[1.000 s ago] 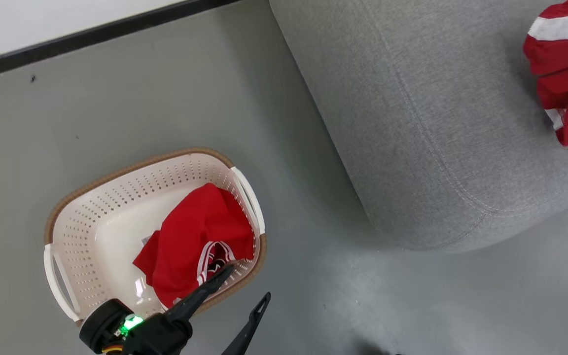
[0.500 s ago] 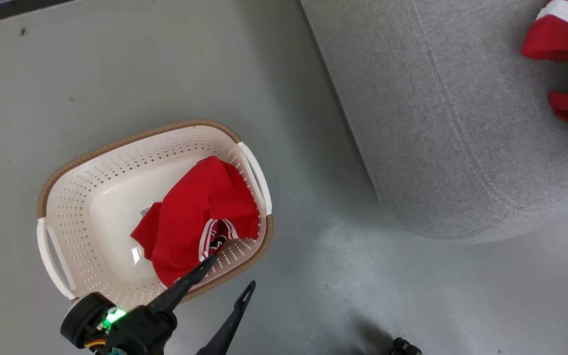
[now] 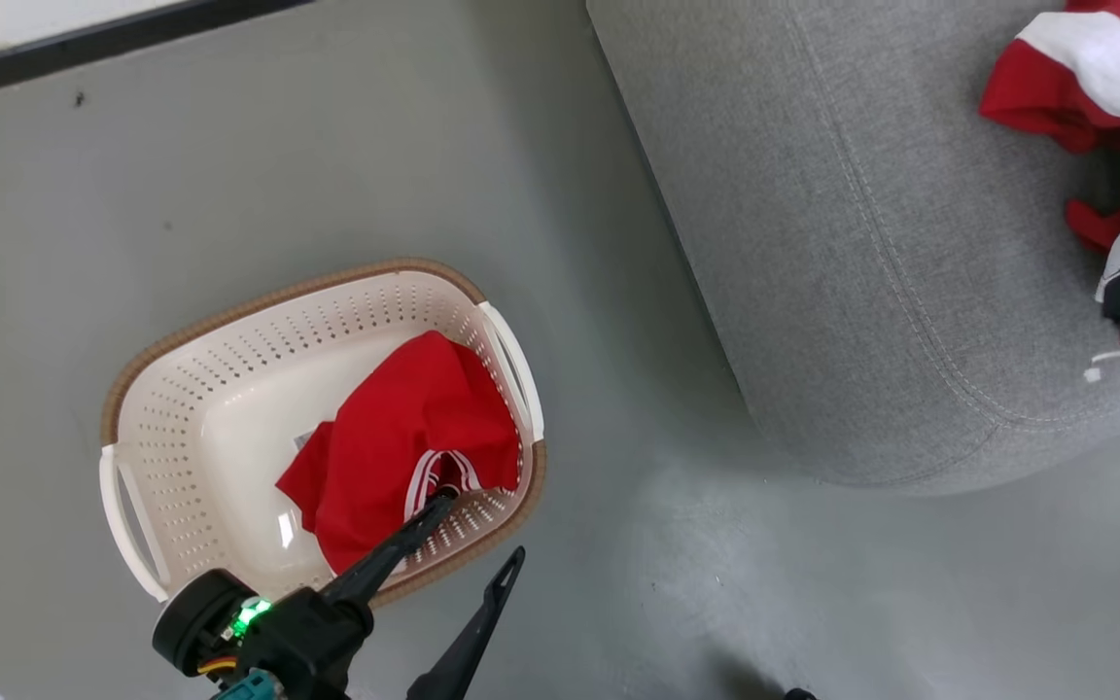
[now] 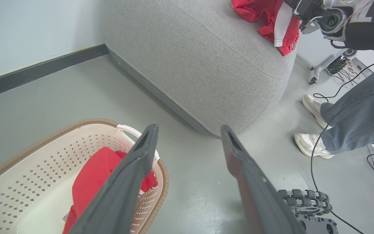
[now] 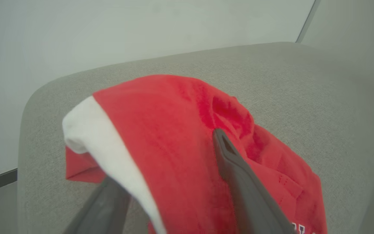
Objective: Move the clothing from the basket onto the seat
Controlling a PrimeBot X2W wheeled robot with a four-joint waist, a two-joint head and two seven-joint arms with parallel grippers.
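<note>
About half done, by my reading: the first garment (image 5: pixel 180 130) lies bunched on the seat (image 3: pixel 861 243), close to one edge, while the second garment (image 3: pixel 404 437) lies in the basket (image 3: pixel 181 408) on the floor (image 3: pixel 327 175), well apart from the seat; what is left is to lift that one out and carry it across. The right tool (image 5: pixel 163 158) stands spread wide at the first garment, which drapes over one finger and hides its tip; nothing looks pinched, so I take the cloth as let go, though it touches both fingers. The left tool (image 4: pixel 188 130) is spread too and empty, poised above one end of the basket, one fingertip over the second garment's striped edge; whether it touches I cannot tell. Both garments are bright red and soft; the first shows a broad white band and a bit of white print low down; the second is crumpled against one handle side of the basket, with thin white stripes curving round a dark emblem.
</note>
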